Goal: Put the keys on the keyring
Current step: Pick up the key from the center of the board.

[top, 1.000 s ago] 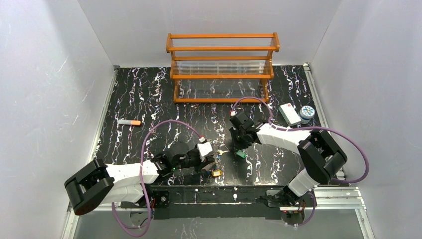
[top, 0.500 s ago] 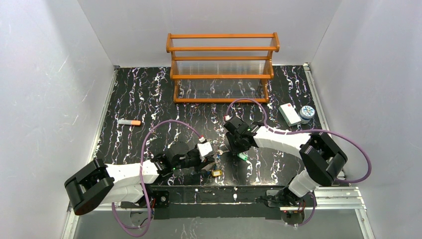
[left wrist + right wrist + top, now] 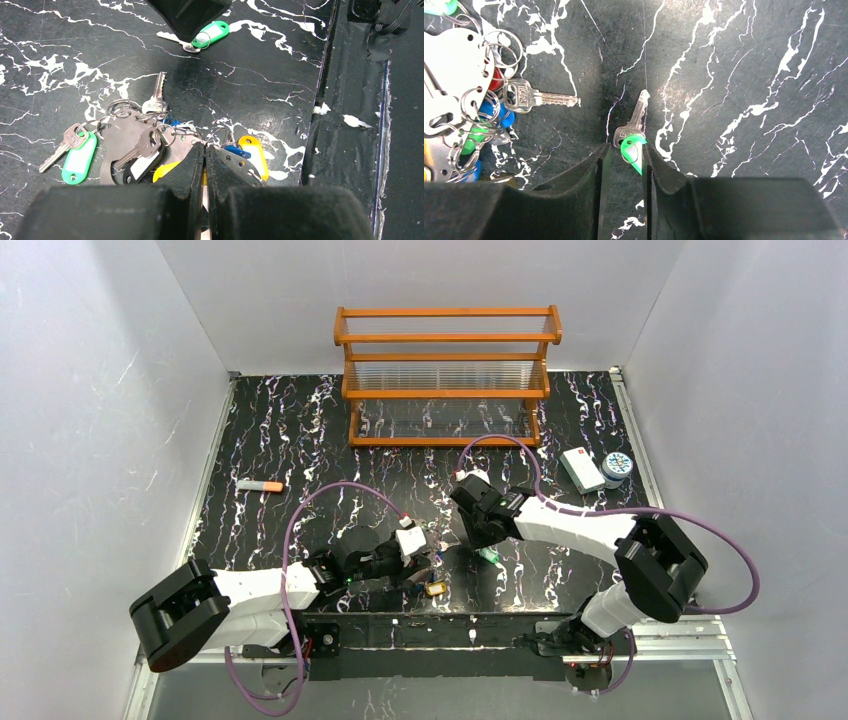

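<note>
Right, all the action sits well in front of the wooden rack [image 3: 447, 375], towards the near edge of the black marbled table [image 3: 300, 430]. The left gripper [image 3: 205, 150] is down low with its jaws pressed together, tips at the edge of the bunch of keys [image 3: 150, 140]; whether they pinch anything cannot be told. The keyring [image 3: 454, 60] lies in that bunch, pale and flat, with small rings and coloured tags crowding it. Just beside the bunch, also in front of the rack, a lone green-tagged key [image 3: 631, 135] lies flat. The right gripper [image 3: 624, 147] stands over it, jaws apart, with the green tag between them.
</note>
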Robot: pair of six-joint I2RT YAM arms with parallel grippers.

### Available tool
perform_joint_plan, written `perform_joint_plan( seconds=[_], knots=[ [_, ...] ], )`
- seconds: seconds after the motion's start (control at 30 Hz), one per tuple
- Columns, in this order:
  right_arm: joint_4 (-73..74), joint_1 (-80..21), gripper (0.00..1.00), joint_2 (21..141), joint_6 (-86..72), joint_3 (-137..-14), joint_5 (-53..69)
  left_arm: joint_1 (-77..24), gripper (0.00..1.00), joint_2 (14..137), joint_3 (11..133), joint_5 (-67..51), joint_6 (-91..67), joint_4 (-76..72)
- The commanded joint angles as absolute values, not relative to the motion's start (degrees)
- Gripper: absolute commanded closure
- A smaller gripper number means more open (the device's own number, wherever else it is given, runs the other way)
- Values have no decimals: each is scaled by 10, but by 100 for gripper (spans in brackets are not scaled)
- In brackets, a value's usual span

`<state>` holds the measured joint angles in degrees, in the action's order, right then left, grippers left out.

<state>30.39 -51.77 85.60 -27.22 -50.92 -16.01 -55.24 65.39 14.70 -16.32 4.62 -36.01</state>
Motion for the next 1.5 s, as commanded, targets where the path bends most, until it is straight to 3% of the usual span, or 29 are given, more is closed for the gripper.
perform_joint_plan(
  seconds=[0.0, 0.3, 0.7, 1.03, 1.47],
  knots=[
    [309, -519, 63, 834, -300, -510, -167, -554, 100, 651, 145, -167, 44, -375],
    [279, -463, 67, 804, -328, -460, -78, -554, 100, 646, 144, -171, 39, -375],
    [186, -338, 67, 737, -325, -385, 146, -554, 100, 654, 149, -176, 41, -375],
    [179, -310, 83, 772, -336, -381, 175, -555, 100, 648, 147, -176, 39, -375],
    [210, -310, 66, 797, -314, -393, 130, -554, 100, 649, 148, -176, 39, -375]
  ],
)
